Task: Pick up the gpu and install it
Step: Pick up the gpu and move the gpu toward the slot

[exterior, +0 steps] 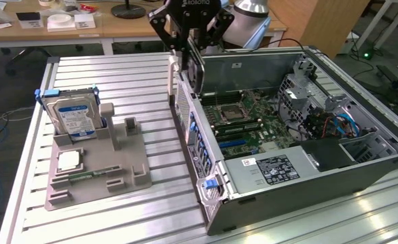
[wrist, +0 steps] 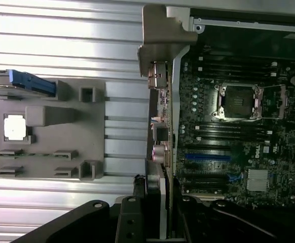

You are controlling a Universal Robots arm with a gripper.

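Findings at this moment. The gripper (exterior: 195,40) (wrist: 160,210) stands over the rear edge of the open computer case (exterior: 308,173), and its jaws are clamped on the gpu (exterior: 197,71) (wrist: 163,131), one finger on each flat face of the card. We find the gpu held upright and on edge, clear of the grey holder (exterior: 117,175) (wrist: 51,136) and raised above the desk (exterior: 117,76). Its silver bracket (exterior: 174,76) (wrist: 165,35) is at the end toward the wrist view's top. Whether the card's lower edge touches the case, we cannot tell.

In the wrist view the card appears edge-on, running along the rear wall, with the motherboard (exterior: 250,129) (wrist: 238,131) just beside it. The processor socket (exterior: 231,113) (wrist: 238,101) and a blue expansion slot (wrist: 208,157) lie exposed on the board; the card sits in neither.

In the exterior view, the holder lies on the desk to the left of the case, well apart from the gripper. It carries the blue-labelled hard drive (exterior: 73,117), standing upright, and a small white square part (exterior: 68,161) (wrist: 14,126) lying flat in its recess.
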